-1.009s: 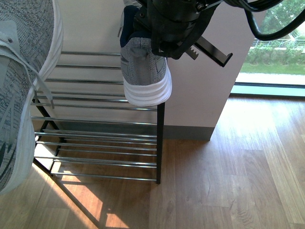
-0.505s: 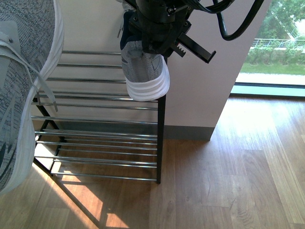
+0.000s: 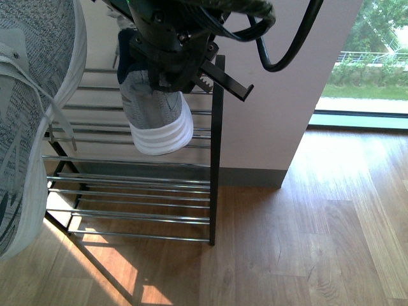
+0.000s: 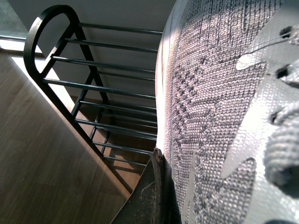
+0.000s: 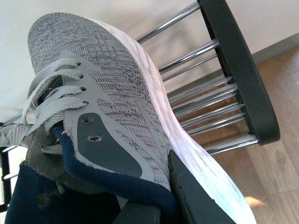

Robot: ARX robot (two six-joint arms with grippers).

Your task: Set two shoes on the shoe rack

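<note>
Right now the right claw is clamped on the heel of a grey sneaker: one dark finger lies flat against the white sole, and the other side sits at the navy collar lining. The sneaker hangs in front of the upper tiers of the shoe rack, close to its right black upright. Whether the sole touches a rod cannot be told. A black cable loops above the claw.

Left claw: only one dark finger shows, pressed on the white sole edge of the other sneaker, which it holds in the air to the left of the rack's front, well apart from the first.

Edges and room: the rack's rounded black end frame is just beside the grey sneaker's sole in the right wrist view. Bare wooden floor lies open to the right of the rack. A pale wall stands right behind it, and a window is further right.

Materials: both sneakers have a mottled grey knit upper, pale grey laces and a ribbed white sole. Rack tiers are thin chrome rods on black metal uprights. No shoe rests on the lower tiers in view.
</note>
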